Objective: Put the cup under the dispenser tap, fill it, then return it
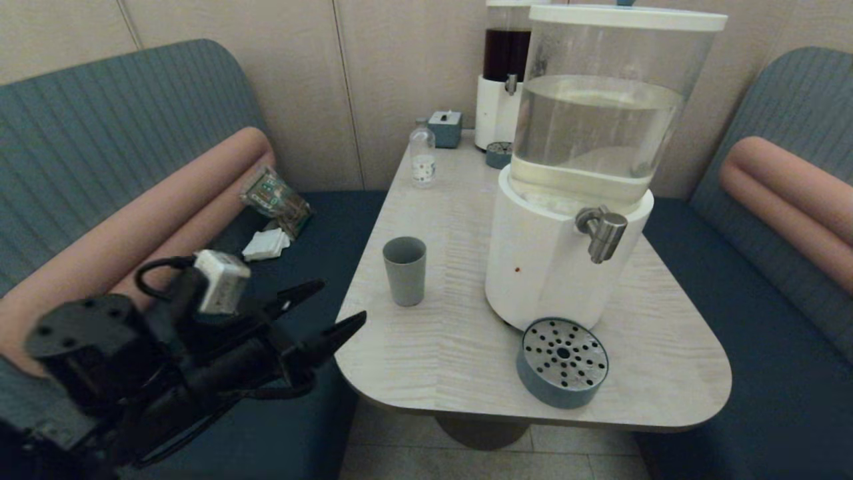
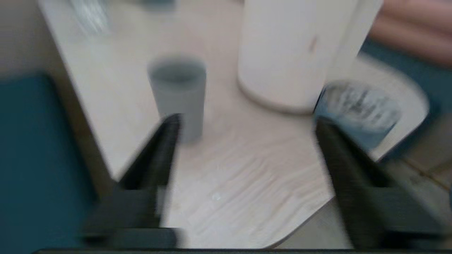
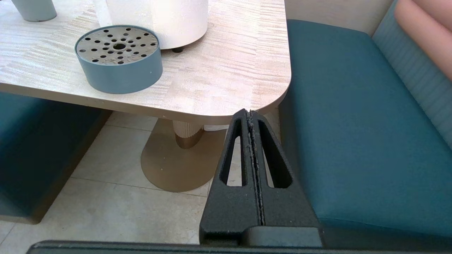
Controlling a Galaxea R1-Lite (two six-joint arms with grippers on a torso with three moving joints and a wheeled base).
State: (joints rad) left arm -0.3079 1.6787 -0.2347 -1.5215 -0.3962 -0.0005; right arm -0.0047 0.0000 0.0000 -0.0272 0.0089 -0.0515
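The grey-green cup (image 1: 404,270) stands upright on the pale wooden table (image 1: 460,347), left of the large white-based dispenser (image 1: 566,253). Its brushed-steel tap (image 1: 604,232) juts out above a round perforated drip tray (image 1: 564,361). My left gripper (image 1: 336,307) hovers open off the table's near-left edge, a short way short of the cup and holding nothing. In the left wrist view the cup (image 2: 178,91) lies ahead, close to one finger of the open left gripper (image 2: 247,121). My right gripper (image 3: 250,113) is shut and empty, low beside the table's near-right corner.
A small clear bottle (image 1: 422,159), a teal box (image 1: 445,128) and a dark-liquid dispenser (image 1: 504,73) stand at the table's far end. Teal benches with pink bolsters flank the table; packets (image 1: 274,197) lie on the left bench seat.
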